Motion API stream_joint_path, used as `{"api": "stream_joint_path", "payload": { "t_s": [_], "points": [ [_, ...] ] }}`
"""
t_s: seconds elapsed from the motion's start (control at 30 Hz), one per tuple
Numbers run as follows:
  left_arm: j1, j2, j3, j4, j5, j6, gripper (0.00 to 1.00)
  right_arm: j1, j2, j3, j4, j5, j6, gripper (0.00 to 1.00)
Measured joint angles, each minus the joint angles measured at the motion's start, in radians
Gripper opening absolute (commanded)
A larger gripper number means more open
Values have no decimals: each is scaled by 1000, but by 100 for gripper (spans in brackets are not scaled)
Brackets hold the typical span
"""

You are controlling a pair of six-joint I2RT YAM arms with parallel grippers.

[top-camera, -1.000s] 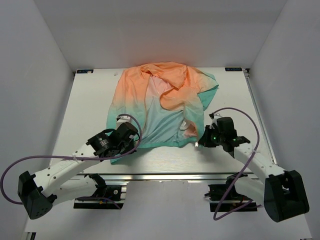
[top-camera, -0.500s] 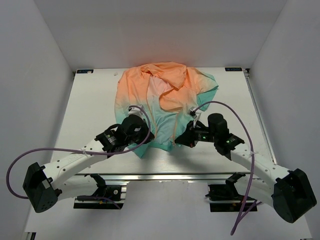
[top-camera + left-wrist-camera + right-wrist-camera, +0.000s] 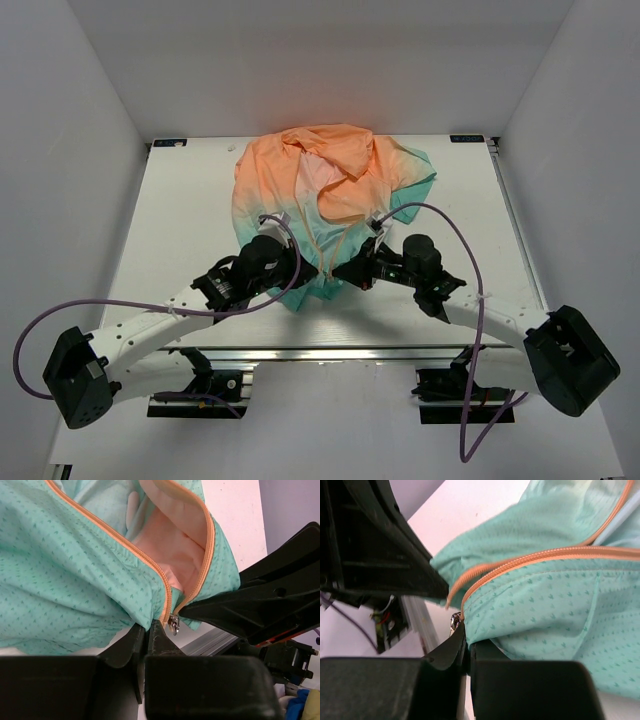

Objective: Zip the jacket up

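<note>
Jacket (image 3: 330, 190) lies mid-desk (image 3: 170, 220), teal hem nearest.

Top view: left hand (image 3: 302, 287) and right hand (image 3: 348, 276) have moved in from the hem's ends and now nearly meet.

Left wrist: left hand pinched tight on hem beside zipper slider (image 3: 173, 623).

Right wrist: right hand clamped on the opposite hem edge.

The thin fabric jacket (image 3: 330, 190) fades from peach-orange to teal-green, the teal dotted with tiny darker marks; orange zipper tape (image 3: 120, 539), pale pink lining (image 3: 170, 550), white worktop (image 3: 180, 220).
</note>
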Motion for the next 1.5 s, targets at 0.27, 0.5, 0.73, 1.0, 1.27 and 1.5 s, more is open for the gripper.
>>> {"api": "stream_joint_path", "payload": {
  "t_s": [0.27,0.5,0.73,1.0,1.27,1.5],
  "points": [
    [0,-3,-2,20,-2,-23,0,81,-45,-2,35,216,-2,0],
    [-1,-7,-3,29,-50,-80,0,166,-62,-3,33,380,-6,0],
    [-22,-14,-5,29,-141,-141,0,219,-74,-22,24,508,-13,0],
    [-51,-9,-4,26,-210,-169,0,272,-75,-22,17,616,-25,0],
    [-81,0,1,20,-256,-179,0,283,-74,-22,17,640,-24,0],
    [-89,8,2,19,-278,-188,0,285,-74,-22,17,640,-24,0]
  ]
}}
